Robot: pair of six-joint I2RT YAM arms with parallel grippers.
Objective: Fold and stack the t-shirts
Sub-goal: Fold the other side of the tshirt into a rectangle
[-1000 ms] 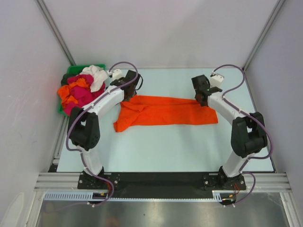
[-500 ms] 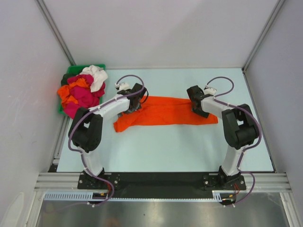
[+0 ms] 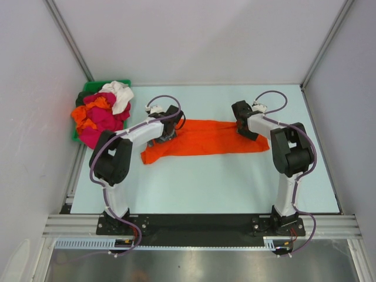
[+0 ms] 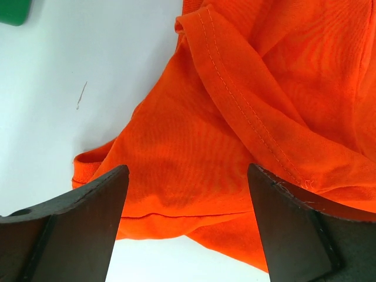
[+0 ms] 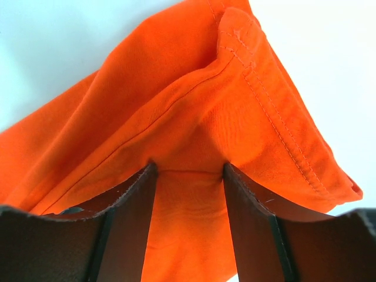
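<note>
Right wrist view: right claw part open on the orange shirt. Left claw wide open over the cloth, gripping nothing. Best close both firmly on the hem before lifting both ends together.

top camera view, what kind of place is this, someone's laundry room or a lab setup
Most likely a lab test cell: plain white walls enclose a bare pale table, and an aluminium rail carries the arms. An orange t-shirt and a green bin of shirts are the only props.
</note>
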